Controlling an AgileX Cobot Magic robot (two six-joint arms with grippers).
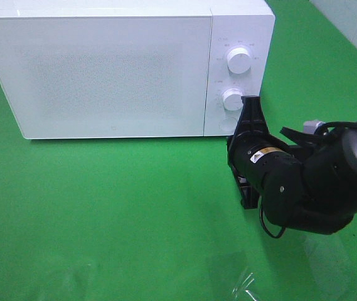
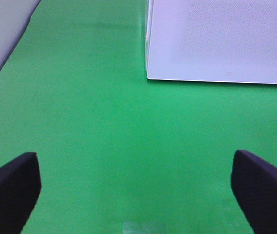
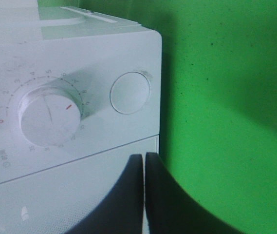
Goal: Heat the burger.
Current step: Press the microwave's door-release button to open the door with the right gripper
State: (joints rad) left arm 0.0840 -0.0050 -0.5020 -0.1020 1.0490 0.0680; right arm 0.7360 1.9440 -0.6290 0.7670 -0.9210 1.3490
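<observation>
Right claw (image 1: pixel 251 103), shut and empty, sits by the closed microwave (image 1: pixel 103 69); left claw (image 2: pixel 134 161) gapes empty over the green counter (image 1: pixel 103 219).

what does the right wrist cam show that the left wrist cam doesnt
Only the right wrist view: the right gripper, shut, close to the control side of the microwave, where a numbered dial with a red mark sits beside a round button.
Only the left wrist view: the left gripper, wide open and holding nothing, and a lower corner of the microwave's door.
Both: the white microwave and the green table cover.
</observation>
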